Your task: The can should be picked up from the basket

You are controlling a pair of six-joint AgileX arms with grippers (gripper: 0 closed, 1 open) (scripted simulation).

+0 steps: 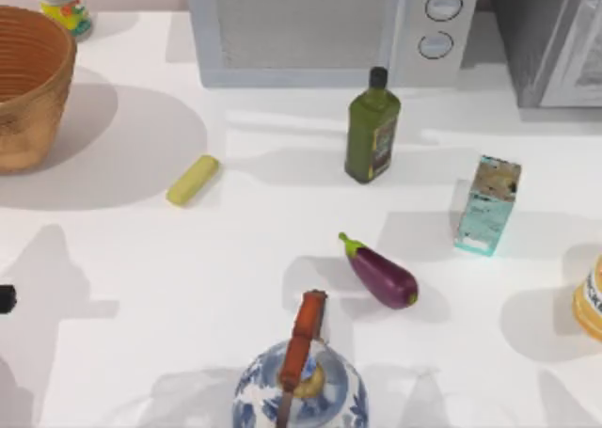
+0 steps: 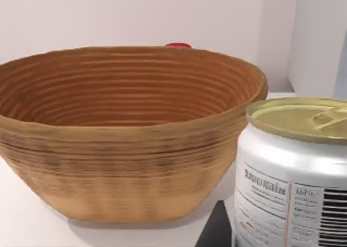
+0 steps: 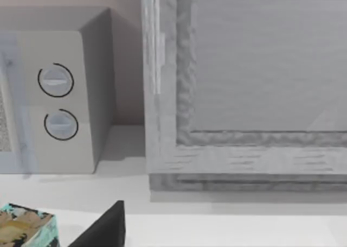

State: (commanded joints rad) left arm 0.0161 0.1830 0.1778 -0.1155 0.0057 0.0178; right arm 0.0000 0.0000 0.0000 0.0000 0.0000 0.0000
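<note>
**A:** Where is the thing you must take?

**B:** At the far left of the bench stands the large round basket of tan woven wicker [image 1: 28,89]. The small short can with the pale gold top and white label [image 2: 293,165] is not inside it. In my left wrist view the can is just beside the basket, outside its wall, and the basket looks empty.

**A:** And your left gripper?

**B:** My left gripper [image 2: 216,230] is closed around the can, I judge: one dark finger lies against its side. So the pick-up step seems nearly done. The next move asks me to keep the grasp firm, hold the can upright and carry it clear of the basket rim.

**A:** What else is there, from left to right?

**B:** One of each:
- a white bottle with red cap [image 1: 63,3]
- a pale yellow stick [image 1: 193,180]
- a blue-and-white porcelain teapot with brown handle [image 1: 301,386]
- a grey microwave [image 1: 320,28]
- a dark green olive-oil bottle [image 1: 372,127]
- a purple eggplant [image 1: 381,274]
- a teal carton [image 1: 487,206]
- a yellow-orange container [image 1: 591,301]

**A:** The right arm?

**B:** It is parked, facing the grey cabinet. Whether my right gripper [image 3: 103,228] is clenched or released, I cannot tell.
</note>
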